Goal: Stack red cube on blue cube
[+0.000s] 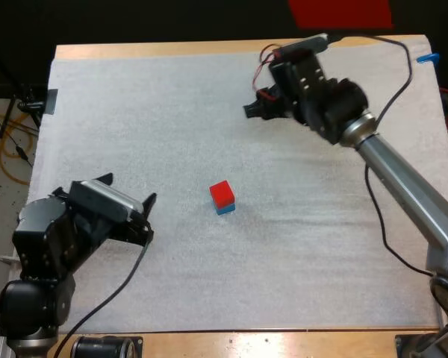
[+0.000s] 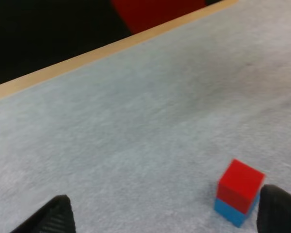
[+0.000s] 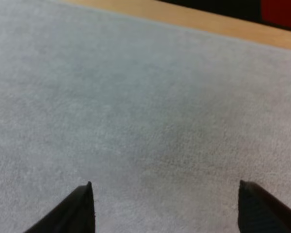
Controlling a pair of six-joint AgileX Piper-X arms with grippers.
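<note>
Left gripper [image 1: 128, 189] sits closest to the high camera, at the near left of the mat [image 1: 134, 112]. We see its fingers [image 2: 56, 216] spread wide and empty, aimed toward the far side of the mat, left of the stack.

Red cube [image 1: 222, 193] rests on top of the blue cube [image 1: 225, 209], near the middle of the mat and well apart from both arms. In the left wrist view the red cube [image 2: 240, 182] sits fairly square on the blue cube [image 2: 233, 211]. We judge the stacking done.

Handling, by our estimate: both cubes look small, rigid and light, with smooth, flat faces that could slip under a loose pinch. If regripping is needed, we would take the red cube by two opposite side faces, above the seam, so the blue one is not nudged.

Right gripper [image 1: 252, 104] hangs over the far side of the mat, fingers [image 3: 80, 208] wide apart over bare mat, holding nothing.

We find no labels, brands or writing to read.
</note>
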